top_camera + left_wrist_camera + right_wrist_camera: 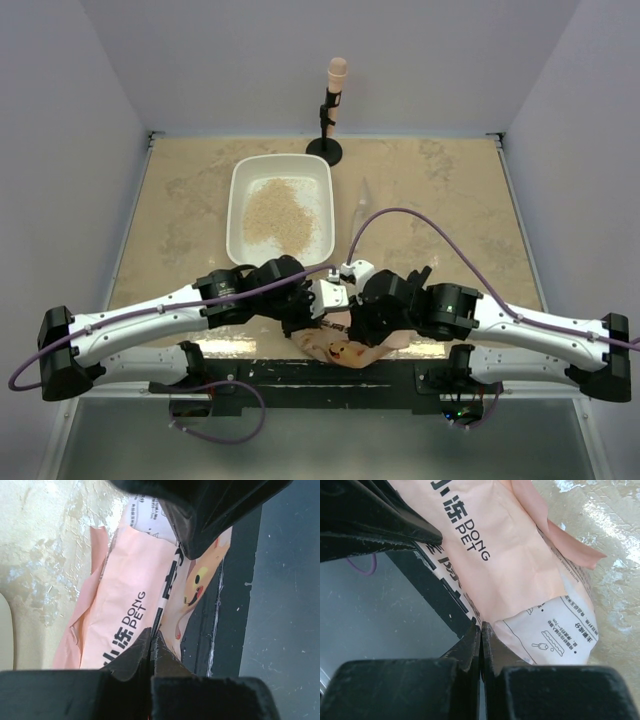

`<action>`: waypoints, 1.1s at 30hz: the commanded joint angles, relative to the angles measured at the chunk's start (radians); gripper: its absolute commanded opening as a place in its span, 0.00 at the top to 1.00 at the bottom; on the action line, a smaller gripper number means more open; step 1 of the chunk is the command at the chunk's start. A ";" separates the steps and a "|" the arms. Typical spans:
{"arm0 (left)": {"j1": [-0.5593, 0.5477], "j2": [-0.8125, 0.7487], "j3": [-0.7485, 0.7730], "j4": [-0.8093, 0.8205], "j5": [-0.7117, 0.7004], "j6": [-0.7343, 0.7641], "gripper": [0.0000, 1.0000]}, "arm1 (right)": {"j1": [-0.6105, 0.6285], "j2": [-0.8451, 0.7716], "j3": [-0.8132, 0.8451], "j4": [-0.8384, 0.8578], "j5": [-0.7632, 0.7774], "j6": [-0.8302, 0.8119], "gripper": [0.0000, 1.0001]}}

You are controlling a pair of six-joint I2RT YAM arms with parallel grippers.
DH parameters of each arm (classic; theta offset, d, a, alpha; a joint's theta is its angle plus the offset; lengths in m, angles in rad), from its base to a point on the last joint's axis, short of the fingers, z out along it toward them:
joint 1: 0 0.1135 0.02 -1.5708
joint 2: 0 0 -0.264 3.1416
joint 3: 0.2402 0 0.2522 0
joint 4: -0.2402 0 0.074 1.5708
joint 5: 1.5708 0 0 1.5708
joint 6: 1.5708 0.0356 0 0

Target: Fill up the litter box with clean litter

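The white litter box [238, 215] stands at the middle back of the table. A loose pile of beige clean litter [276, 216] lies inside it. A crinkly orange-pink bag [345, 350] with "DONG PET" print hangs at the table's near edge between both arms. My left gripper [152, 634] is shut, pinching the bag's [125, 595] edge. My right gripper [481, 627] is shut on the same edge. In the top view the left gripper [322, 312] and the right gripper [362, 322] meet just above the bag.
A black stand with a pink-tipped rod [331, 110] is at the back behind the box. A clear plastic scrap [360, 205] lies right of the box. A black rail [300, 372] runs along the near table edge under the bag.
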 commanded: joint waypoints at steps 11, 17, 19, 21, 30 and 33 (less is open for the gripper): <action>0.074 -0.021 0.029 -0.075 -0.068 0.030 1.00 | 0.010 -0.154 -0.049 -0.238 -0.011 0.079 0.53; 0.075 -0.035 0.023 -0.069 -0.068 0.027 1.00 | 0.010 -0.163 0.053 -0.254 0.035 0.021 0.46; 0.075 -0.047 0.023 -0.066 -0.074 0.026 1.00 | 0.010 -0.146 0.057 -0.261 0.036 0.008 0.46; 0.075 -0.067 0.020 -0.062 -0.076 0.021 1.00 | 0.010 -0.135 0.044 -0.238 0.021 0.001 0.47; 0.081 -0.121 0.021 -0.061 -0.091 0.009 1.00 | 0.010 -0.076 -0.002 -0.157 0.013 -0.030 0.48; 0.081 -0.140 0.020 -0.059 -0.089 0.006 1.00 | 0.010 -0.043 -0.015 -0.106 0.000 -0.039 0.54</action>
